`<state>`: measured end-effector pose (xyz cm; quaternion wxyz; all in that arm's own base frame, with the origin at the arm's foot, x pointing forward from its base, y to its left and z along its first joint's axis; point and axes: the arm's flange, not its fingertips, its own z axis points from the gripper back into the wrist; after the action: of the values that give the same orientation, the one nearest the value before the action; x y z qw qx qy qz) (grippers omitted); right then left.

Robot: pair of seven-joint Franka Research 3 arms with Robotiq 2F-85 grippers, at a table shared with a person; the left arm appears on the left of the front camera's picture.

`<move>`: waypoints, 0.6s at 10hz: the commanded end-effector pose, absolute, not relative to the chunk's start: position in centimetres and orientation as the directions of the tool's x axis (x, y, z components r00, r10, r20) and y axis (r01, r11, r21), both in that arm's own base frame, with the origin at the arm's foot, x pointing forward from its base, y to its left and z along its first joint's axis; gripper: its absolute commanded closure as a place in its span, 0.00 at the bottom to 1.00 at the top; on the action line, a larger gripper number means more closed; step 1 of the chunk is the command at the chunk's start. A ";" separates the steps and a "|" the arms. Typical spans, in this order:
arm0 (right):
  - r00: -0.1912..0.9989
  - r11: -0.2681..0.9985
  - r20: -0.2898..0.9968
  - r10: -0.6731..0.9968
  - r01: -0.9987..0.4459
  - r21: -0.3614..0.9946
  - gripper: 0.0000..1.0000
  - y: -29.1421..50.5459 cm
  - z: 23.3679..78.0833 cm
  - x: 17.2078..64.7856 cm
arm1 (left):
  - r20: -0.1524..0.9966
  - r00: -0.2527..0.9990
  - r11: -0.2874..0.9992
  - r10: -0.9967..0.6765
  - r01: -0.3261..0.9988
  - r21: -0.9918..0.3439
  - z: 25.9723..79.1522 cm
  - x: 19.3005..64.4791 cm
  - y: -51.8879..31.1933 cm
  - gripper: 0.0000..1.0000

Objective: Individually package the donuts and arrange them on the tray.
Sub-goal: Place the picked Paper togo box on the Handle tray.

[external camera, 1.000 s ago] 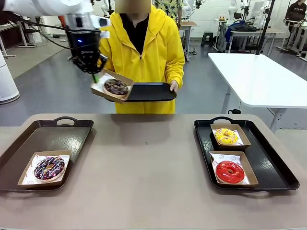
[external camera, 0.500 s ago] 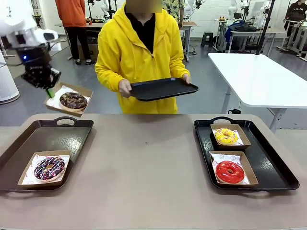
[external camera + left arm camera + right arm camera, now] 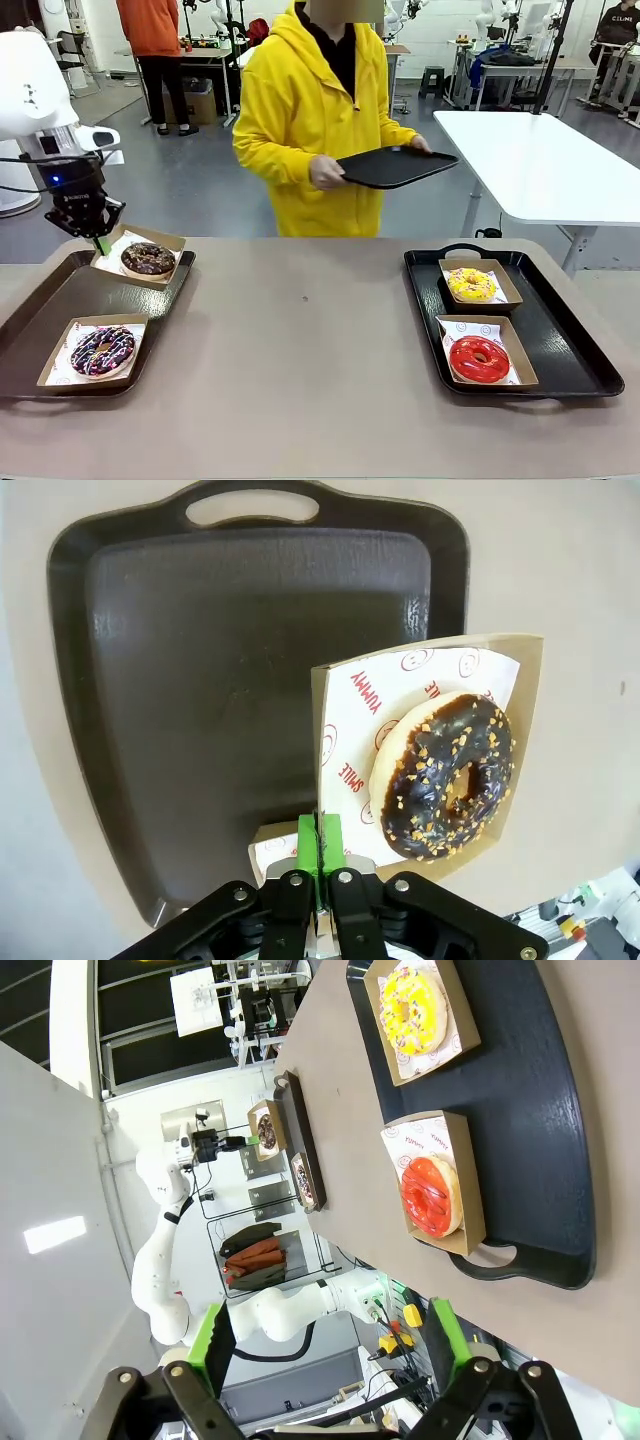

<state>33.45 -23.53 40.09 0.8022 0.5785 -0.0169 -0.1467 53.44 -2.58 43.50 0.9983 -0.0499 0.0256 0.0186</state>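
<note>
Left end effector [image 3: 320, 852] clamped on boxed chocolate donut's [image 3: 447, 773] flimsy cardboard box [image 3: 528, 695] rim over left tray's [image 3: 60, 300] far corner; soft, smearable glaze, so rim-only holds.

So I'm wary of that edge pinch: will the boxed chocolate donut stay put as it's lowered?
Probably, though the left gripper pinches only one rim of the box, so thin card may flex. The chocolate donut sits unsecured on paper and could slide if tilted.

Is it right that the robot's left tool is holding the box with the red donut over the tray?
Not quite. The left tool pinches the box with the chocolate donut, over the left tray. The front view shows the red donut sitting on the right tray.
</note>
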 end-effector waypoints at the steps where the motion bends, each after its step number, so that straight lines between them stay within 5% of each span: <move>1: 0.957 0.280 -0.145 -0.249 0.215 0.936 0.00 -23.7 40.2 33.4 | -0.036 0.997 0.995 0.064 -0.066 -0.068 45.0 54.0 -4.0 0.99; 6: 0.957 0.280 -0.145 -0.249 0.215 0.936 0.00 -23.7 40.2 33.4 | -0.053 0.998 0.994 0.035 -0.040 -0.099 43.5 53.4 -2.6 0.99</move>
<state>33.45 -23.52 40.09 0.8022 0.5786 -0.0168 -0.1466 53.74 -2.91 43.29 0.9982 -0.0484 0.0277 0.0218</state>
